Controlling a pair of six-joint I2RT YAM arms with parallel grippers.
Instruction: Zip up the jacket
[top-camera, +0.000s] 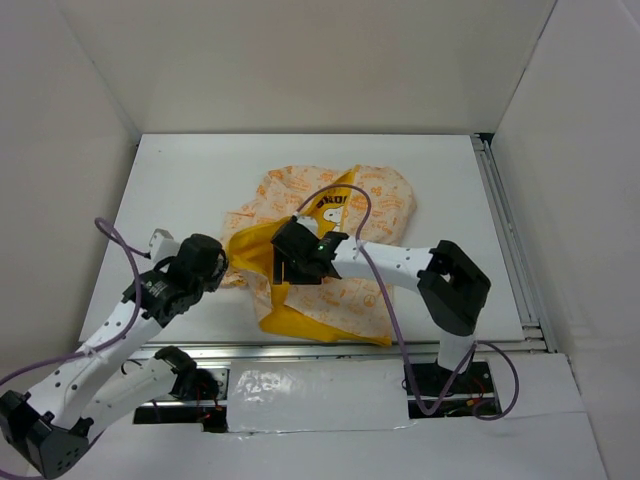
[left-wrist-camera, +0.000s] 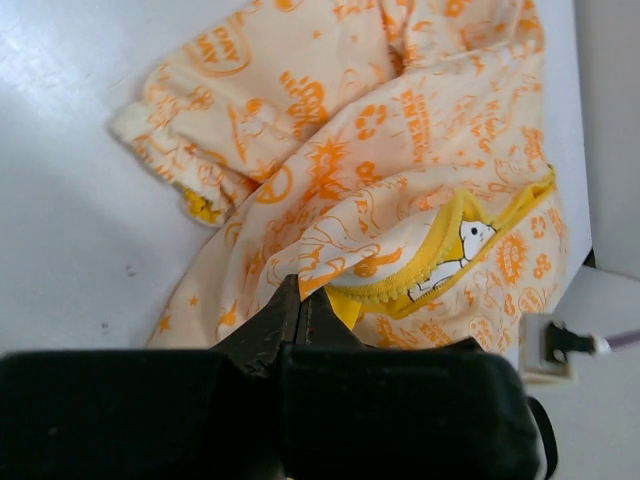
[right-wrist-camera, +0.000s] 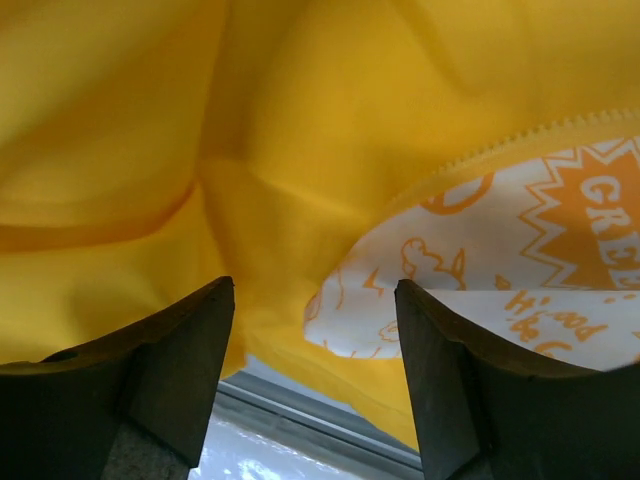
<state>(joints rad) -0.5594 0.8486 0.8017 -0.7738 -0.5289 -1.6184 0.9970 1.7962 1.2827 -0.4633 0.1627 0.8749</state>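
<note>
Orange-printed cream cloth is what shows most from the top camera: the jacket lies in the middle of the table, collar toward the far side and hem toward the arms. Its front is thrown open, so its long axis runs roughly away from us. The left gripper sits at the jacket's left edge, where a flap of lining is drawn out toward it. The right gripper reaches in from the right and hangs over the open lining near the middle, so it is the nearer of the two to the free front edge. From the left wrist we see the left gripper with its jaws pressed fully together, the tips meeting at a corner of patterned cloth beside the yellow zipper strip. We judge that it pinches the jacket there, though the contact itself is partly hidden. The rest of the garment spreads up and away from it. From the right wrist the right gripper stands with its jaws well apart and nothing between them. The lining fills the view beyond, and the zipper teeth run up to the right of the right finger. We judge the coming grasp must shift toward that side to catch that edge.
</note>
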